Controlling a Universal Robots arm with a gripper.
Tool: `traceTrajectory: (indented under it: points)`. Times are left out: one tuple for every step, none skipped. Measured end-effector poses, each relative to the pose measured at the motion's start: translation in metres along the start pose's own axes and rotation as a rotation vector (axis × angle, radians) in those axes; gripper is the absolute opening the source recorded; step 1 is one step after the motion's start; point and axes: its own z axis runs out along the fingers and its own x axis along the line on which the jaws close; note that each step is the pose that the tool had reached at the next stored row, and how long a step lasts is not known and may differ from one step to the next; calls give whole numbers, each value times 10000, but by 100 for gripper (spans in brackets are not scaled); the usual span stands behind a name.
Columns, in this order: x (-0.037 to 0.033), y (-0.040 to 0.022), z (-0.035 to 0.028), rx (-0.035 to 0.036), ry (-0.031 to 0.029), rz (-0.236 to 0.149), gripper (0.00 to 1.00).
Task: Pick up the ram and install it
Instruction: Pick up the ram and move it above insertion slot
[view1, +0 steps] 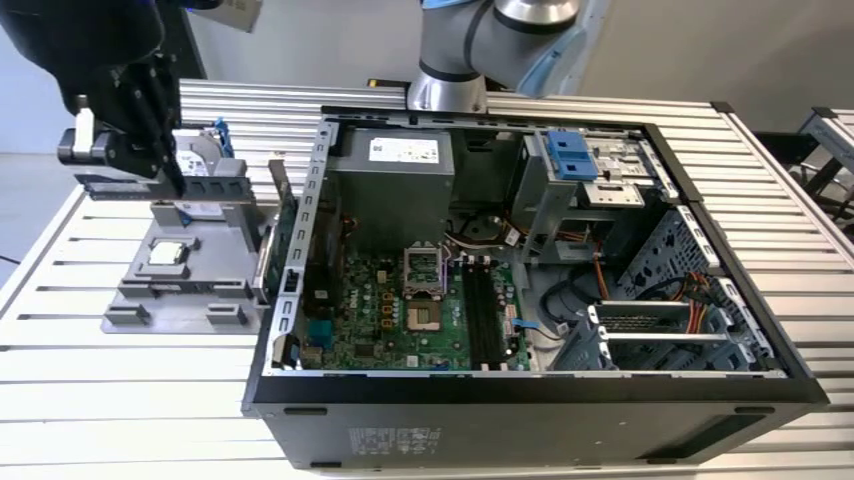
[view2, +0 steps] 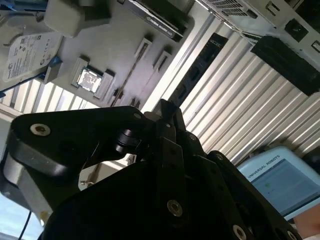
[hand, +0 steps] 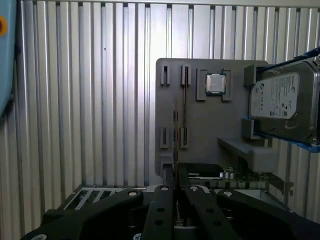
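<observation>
The tool (hand: 176, 176) is drawn narrow, pinched on the ram (hand: 175, 132), which hangs in the air, lifted clear of the grey holder (hand: 200, 125) (CPU chip (hand: 215, 83) and hard drive (hand: 282, 102) lie beyond).

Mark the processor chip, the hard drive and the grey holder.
processor chip (hand: 215, 83), first wrist view, centre of its silver lid.
hard drive (hand: 278, 101), first wrist view, middle of its pale label.
grey holder (hand: 204, 125), first wrist view, bare flat surface near the chip.
</observation>
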Motion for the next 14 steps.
traceTrajectory:
  points:
    - [0, -45, 0, -6, -1, 0, 0]
    - [0, -93, -1, -12, -1, 0, 0]
    - [0, -138, -2, -19, -1, 1, 0]
    - [0, -182, -3, -25, -2, 1, 0]
    - [0, -226, -5, -32, -1, 1, 0]
    - [0, -273, -6, -39, 0, 1, 0]
    - [0, -318, -7, -44, 0, 1, 0]
    - [0, -365, -8, -50, -1, 1, 0]
    - [0, -409, -9, -55, -1, 2, 0]
    - [0, -454, -10, -60, -1, 2, 0]
    - [0, -498, -11, -64, -1, 2, 0]
    - [0, -541, -12, -69, -1, 2, 0]
    - [-1, -588, -13, -73, -1, 2, 0]
    - [-1, -633, -14, -77, -1, 2, 0]
